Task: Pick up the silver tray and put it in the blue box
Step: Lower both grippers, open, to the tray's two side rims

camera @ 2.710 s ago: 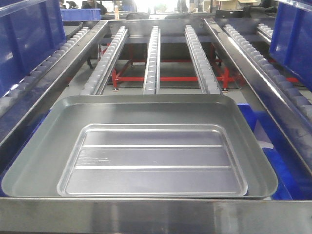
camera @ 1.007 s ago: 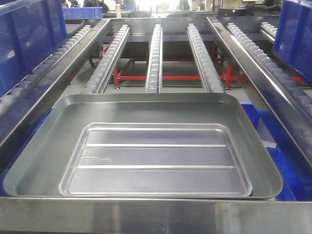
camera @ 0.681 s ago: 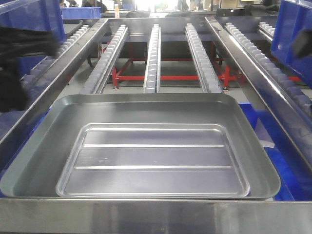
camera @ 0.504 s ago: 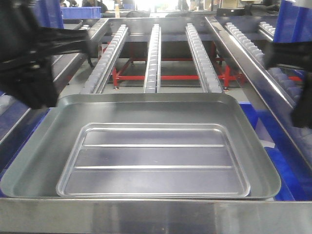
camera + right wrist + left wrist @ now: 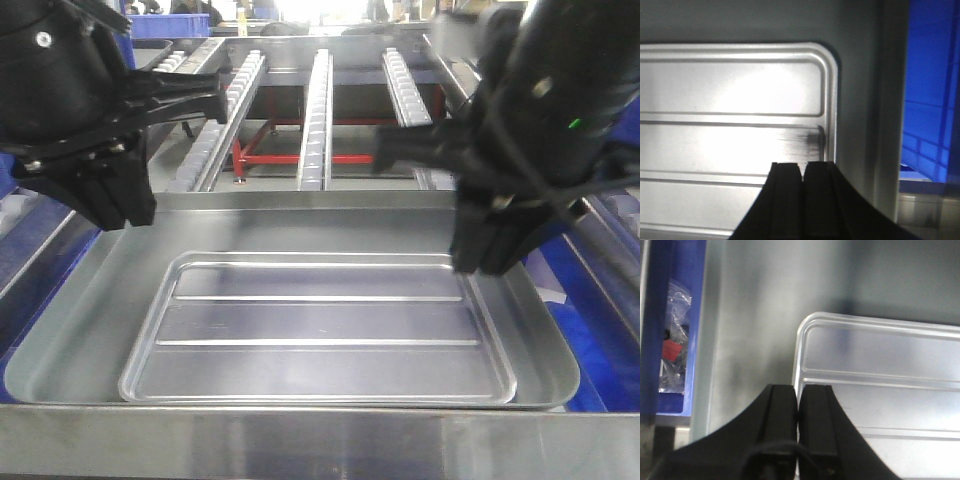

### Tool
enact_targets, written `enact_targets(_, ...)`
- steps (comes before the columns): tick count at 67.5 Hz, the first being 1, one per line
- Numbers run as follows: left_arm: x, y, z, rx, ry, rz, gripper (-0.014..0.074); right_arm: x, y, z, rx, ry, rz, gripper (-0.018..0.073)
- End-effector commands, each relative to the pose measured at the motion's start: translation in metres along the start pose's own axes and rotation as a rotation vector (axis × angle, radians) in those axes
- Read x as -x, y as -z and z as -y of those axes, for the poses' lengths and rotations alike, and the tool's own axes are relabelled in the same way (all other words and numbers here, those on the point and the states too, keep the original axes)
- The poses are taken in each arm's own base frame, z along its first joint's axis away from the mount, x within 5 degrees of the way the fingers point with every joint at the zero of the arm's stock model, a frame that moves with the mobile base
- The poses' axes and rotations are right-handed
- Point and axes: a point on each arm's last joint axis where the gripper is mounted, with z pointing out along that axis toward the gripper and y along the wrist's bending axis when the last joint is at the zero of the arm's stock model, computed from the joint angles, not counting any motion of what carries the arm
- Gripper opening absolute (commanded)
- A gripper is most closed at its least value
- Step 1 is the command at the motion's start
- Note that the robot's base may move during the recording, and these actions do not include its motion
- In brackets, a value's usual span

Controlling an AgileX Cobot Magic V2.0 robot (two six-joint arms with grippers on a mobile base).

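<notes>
Now, both closed and empty: the silver tray (image 5: 880, 365) edge runs beneath my left gripper (image 5: 798, 390), just right of my right gripper (image 5: 802, 167).

Three roller rails (image 5: 317, 110), red frame (image 5: 270, 158) beneath, large grey tray (image 5: 90, 300), front steel rail (image 5: 320, 445)

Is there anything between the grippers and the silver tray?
Nothing visible. The left gripper, shut, hangs over the left rim of the silver tray; the right gripper, shut, over its right rim.
</notes>
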Motion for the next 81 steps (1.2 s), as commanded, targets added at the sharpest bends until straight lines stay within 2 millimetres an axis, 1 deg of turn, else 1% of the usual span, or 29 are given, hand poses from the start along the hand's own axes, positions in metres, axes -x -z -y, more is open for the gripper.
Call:
enact_targets(1, 0.011, 0.008, 0.009, -0.065, -0.007, 0.069, -0.0007, 0.010, 0.009, -0.006, 0.036, 0.000, 0.054, 0.0076)
enact_targets(9, 0.005, -0.005, 0.014, -0.048, -0.044, 0.030, -0.0007, 0.009, 0.008, -0.005, 0.016, 0.000, 0.035, 0.0076)
enact_targets(13, 0.002, -0.010, 0.015, -0.032, -0.079, 0.012, -0.0007, 0.009, 0.008, -0.005, 0.019, 0.000, 0.038, 0.0076)
enact_targets(20, 0.000, -0.015, 0.017, -0.034, -0.076, -0.002, -0.0007, 0.009, 0.008, -0.004, 0.015, 0.001, 0.034, 0.0076)
enact_targets(36, -0.003, -0.017, 0.014, 0.004, -0.073, -0.037, -0.0007, 0.010, 0.008, -0.003, 0.000, 0.026, 0.048, 0.0076)
enact_targets(72, -0.003, -0.018, 0.016, -0.015, -0.066, -0.029, -0.0007, 0.010, 0.008, -0.002, -0.005, 0.026, 0.044, 0.0076)
enact_targets(75, -0.003, -0.019, 0.016, -0.013, -0.067, -0.032, 0.0008, 0.010, 0.008, -0.002, -0.005, 0.026, 0.044, 0.0079)
enact_targets(81, -0.005, -0.024, 0.017, -0.009, -0.057, -0.051, 0.0124, 0.010, 0.008, -0.002, -0.005, 0.026, 0.044, 0.0104)
